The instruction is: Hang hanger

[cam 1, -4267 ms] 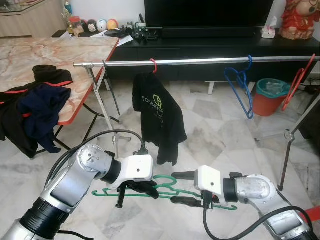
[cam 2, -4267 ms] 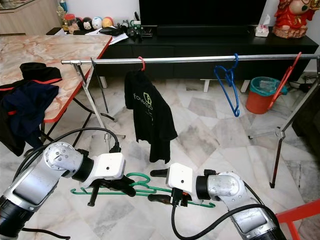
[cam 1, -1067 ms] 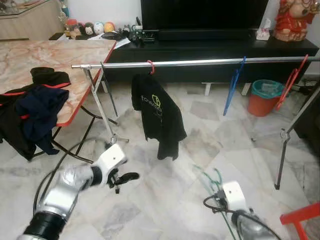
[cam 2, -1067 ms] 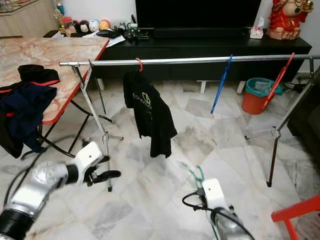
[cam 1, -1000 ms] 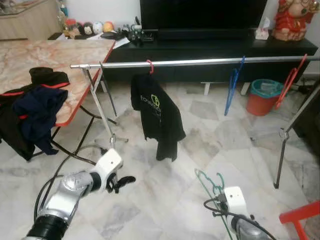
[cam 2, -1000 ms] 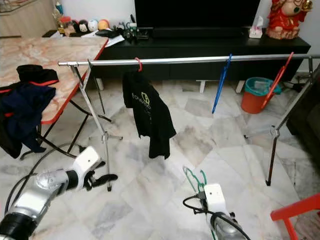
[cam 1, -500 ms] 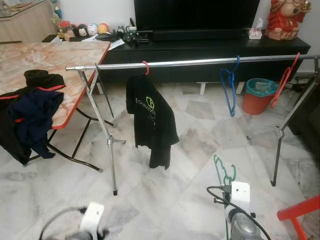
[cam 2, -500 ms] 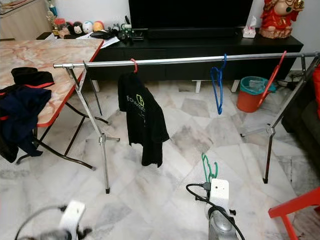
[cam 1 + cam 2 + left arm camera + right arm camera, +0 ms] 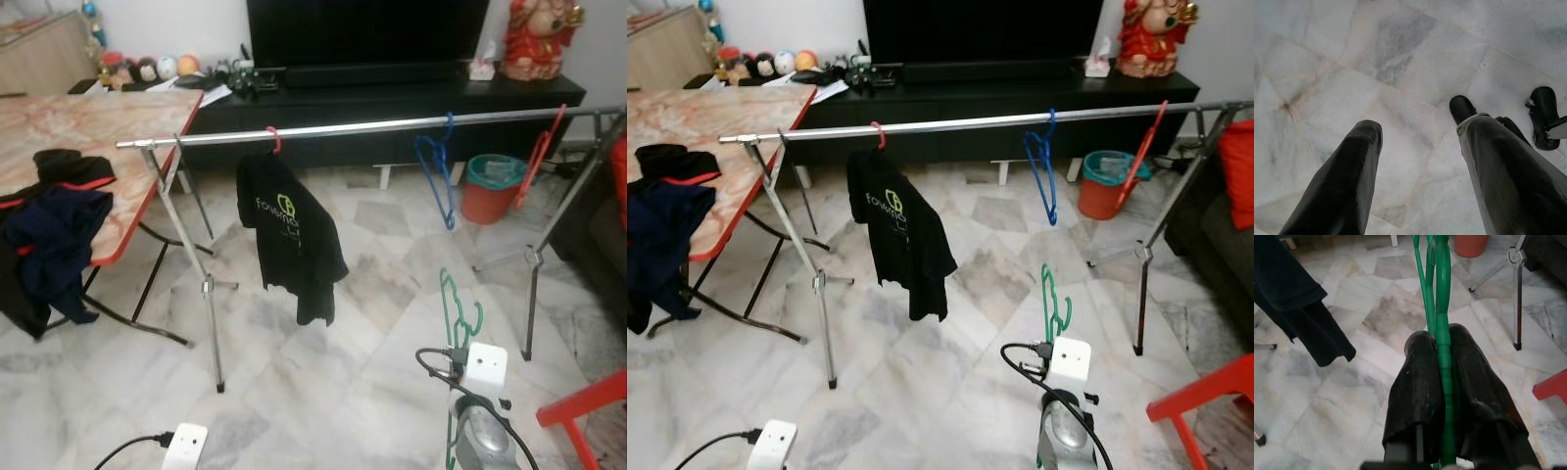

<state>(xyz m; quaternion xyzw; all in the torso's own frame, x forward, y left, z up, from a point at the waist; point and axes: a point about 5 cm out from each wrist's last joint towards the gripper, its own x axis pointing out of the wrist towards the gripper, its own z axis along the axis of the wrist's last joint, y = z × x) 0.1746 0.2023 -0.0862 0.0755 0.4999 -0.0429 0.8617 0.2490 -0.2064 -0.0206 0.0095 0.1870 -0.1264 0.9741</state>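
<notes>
Marble floor (image 9: 294, 372), right pincer (image 9: 1442, 340) pinching upright hanger (image 9: 453, 304)

Head stereo pair looking down at rail (image 9: 372, 125), wrist cameras facing marble floor (image 9: 1400, 58)

A home living room: television (image 9: 367, 34) on a black TV cabinet (image 9: 392, 108), marble floor (image 9: 294, 372), clothes rack (image 9: 343, 129).

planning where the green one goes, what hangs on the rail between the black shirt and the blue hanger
Nothing: in the left eye view the silver metal rail runs bare between the black T-shirt on its red hanger and the empty blue plastic hanger.
</notes>
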